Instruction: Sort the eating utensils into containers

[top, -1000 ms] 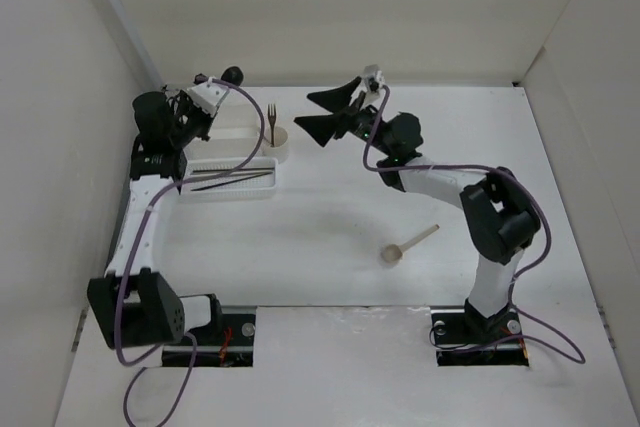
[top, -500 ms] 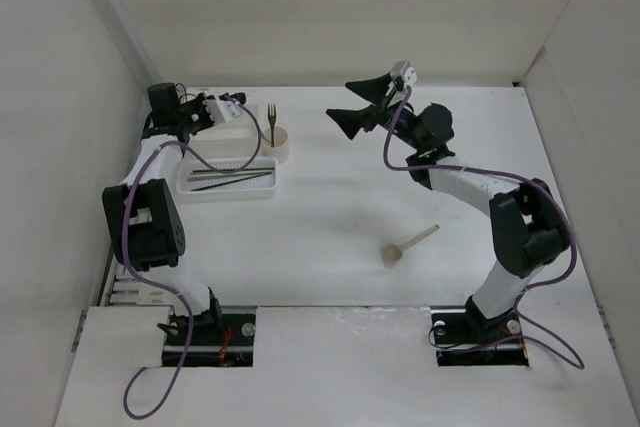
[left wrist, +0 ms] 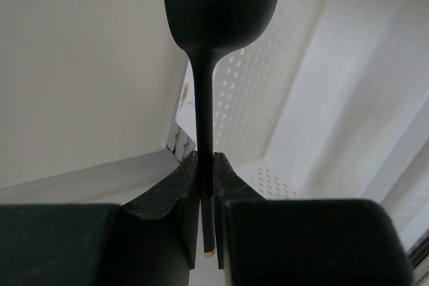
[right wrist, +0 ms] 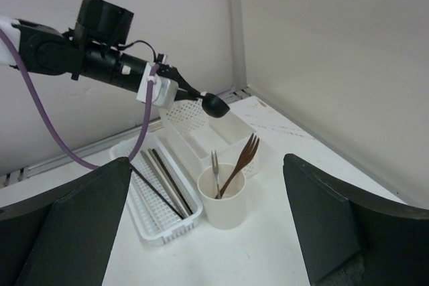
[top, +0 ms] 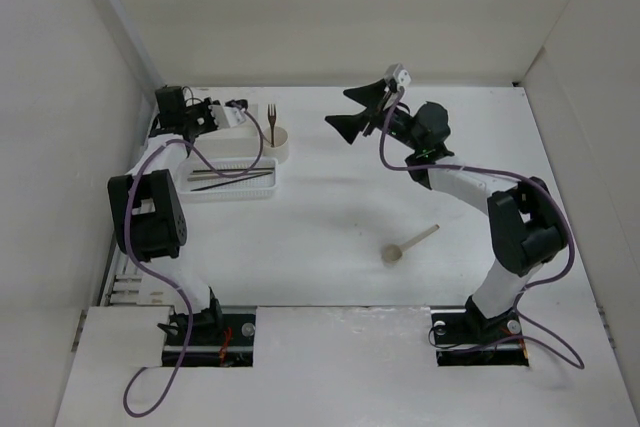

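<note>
Far left: left pincer (left wrist: pixel 206 165) clamped narrow on the handle of the black spoon (left wrist: pixel 218 5), gripped near the handle's tail, bowl pointing away from the wrist. In the right wrist view the spoon hangs in the air, bowl over the far end of the plain rectangular box (right wrist: pixel 181 118), not touching it.

Step in hand, by my read: drop the black spoon into that box. To do it well: bring the bowl lower and tip it down inside the walls before letting go. The grip is at the tail, so the heavy end may swing. Line the handle up with the box's long side so it doesn't bridge the rim and tip out.

Next right: slotted tray (right wrist: pixel 144 202) on the desk (top: pixel 330 217), chopsticks (right wrist: pixel 164 182) lying in it. Just beside it the round cup (right wrist: pixel 224 209), with the grey fork (right wrist: pixel 215 165) and brown fork (right wrist: pixel 244 155) standing inside, tines up.

Centre-right: right pincer (top: pixel 340 110) spread wide, empty, raised above the desk and facing the containers, well apart from them.

Further right: beige spoon (top: pixel 405 245) lying loose on the desk, not sorted yet. Probably the right arm's job next.
</note>
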`<state>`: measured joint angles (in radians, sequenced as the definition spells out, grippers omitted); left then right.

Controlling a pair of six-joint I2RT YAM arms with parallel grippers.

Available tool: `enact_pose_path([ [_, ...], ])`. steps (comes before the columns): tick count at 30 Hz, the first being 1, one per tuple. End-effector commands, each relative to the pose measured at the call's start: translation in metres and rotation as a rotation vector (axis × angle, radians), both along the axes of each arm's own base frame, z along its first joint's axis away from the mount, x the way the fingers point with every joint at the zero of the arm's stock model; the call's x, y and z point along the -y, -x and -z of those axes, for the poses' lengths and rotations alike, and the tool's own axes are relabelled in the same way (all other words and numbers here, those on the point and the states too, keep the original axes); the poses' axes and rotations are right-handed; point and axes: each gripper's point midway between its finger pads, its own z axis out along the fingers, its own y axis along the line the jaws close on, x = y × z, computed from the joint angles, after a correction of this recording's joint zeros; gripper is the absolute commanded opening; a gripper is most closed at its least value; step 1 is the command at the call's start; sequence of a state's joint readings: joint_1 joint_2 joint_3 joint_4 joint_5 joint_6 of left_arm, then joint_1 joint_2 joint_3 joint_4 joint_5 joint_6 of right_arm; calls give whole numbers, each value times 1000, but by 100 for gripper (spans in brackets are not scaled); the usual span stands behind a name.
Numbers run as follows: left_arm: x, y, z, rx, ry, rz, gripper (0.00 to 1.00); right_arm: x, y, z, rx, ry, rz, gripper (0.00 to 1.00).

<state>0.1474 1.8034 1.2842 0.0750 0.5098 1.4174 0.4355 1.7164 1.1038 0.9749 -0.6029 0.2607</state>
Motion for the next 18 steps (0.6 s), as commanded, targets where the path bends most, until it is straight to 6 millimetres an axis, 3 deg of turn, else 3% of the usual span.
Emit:
enact_pose_path([
  [1,11,-8,-20,87,-16,19,6,6,-1,-20,60,17,15,100],
  [4,11,-13,-22,105,-24,-2,12,10,-1,-13,44,60,40,100],
  [10,11,-13,-20,97,-18,-29,30,28,10,-24,101,92,121,100],
  [18,7,-11,-29,105,10,-76,37,41,27,-38,122,99,158,100],
])
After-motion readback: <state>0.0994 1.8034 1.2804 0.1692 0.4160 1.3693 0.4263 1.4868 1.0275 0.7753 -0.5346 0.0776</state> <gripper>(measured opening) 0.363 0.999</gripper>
